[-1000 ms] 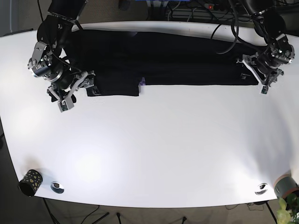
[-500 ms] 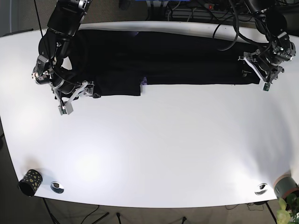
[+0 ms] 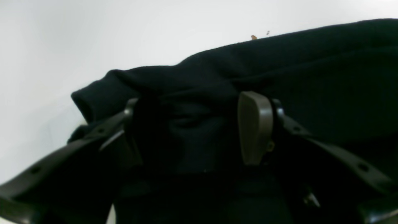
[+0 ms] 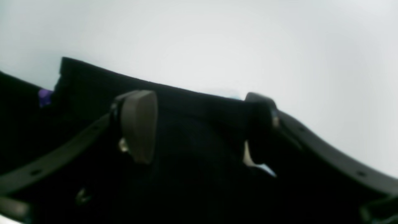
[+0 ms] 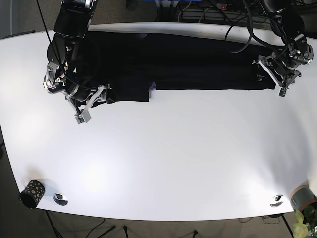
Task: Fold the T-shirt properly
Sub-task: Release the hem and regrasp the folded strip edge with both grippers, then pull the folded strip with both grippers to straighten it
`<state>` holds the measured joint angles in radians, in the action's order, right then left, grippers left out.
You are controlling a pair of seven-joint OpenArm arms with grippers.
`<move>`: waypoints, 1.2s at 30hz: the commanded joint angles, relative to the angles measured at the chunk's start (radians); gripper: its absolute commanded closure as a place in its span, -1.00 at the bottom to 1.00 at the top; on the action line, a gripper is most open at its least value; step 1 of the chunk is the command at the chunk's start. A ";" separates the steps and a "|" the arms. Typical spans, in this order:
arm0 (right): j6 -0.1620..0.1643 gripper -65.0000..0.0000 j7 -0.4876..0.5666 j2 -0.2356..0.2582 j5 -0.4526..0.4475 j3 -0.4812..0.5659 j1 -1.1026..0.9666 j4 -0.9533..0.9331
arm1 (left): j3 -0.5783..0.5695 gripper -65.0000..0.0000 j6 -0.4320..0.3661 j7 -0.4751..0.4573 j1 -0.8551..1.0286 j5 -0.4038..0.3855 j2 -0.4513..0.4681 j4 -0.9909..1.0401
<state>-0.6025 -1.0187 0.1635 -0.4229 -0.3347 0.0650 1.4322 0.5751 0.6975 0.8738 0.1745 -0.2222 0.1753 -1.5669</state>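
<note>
- Black T-shirt [image 5: 168,62] is lying folded in a long band across the far side of the white table [image 5: 168,153].
- Left gripper [image 3: 192,130] is sitting at the band's end on the base view's right, its jaws spread wide with bunched cloth lying between them, not pinched.
- Right gripper [image 4: 199,124] is straddling the shirt's near edge at the other end, fingers [image 4: 140,124] likewise parted, cloth between them.
</note>
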 commanded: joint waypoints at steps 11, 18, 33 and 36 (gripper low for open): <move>-0.007 1.00 0.010 0.008 -0.015 -0.007 0.012 0.046 | -0.002 -0.14 0.001 0.018 0.001 0.014 0.008 -0.005; -0.012 1.00 0.007 0.008 -0.021 -0.008 -0.077 0.244 | -0.002 -0.14 0.001 0.018 0.001 0.014 0.010 -0.004; -0.015 1.00 0.005 -0.057 -0.021 -0.122 -0.359 0.516 | 0.000 -0.14 0.001 0.018 0.001 0.016 0.013 -0.004; -0.015 1.00 0.005 -0.057 -0.020 -0.171 -0.367 0.490 | -0.002 -0.14 0.001 0.018 0.001 0.016 0.013 -0.004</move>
<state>-0.6140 -1.0321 0.0917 -0.4305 -0.4831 -0.3069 1.9205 0.5732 0.6975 0.8711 0.1749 -0.2218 0.1761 -1.5658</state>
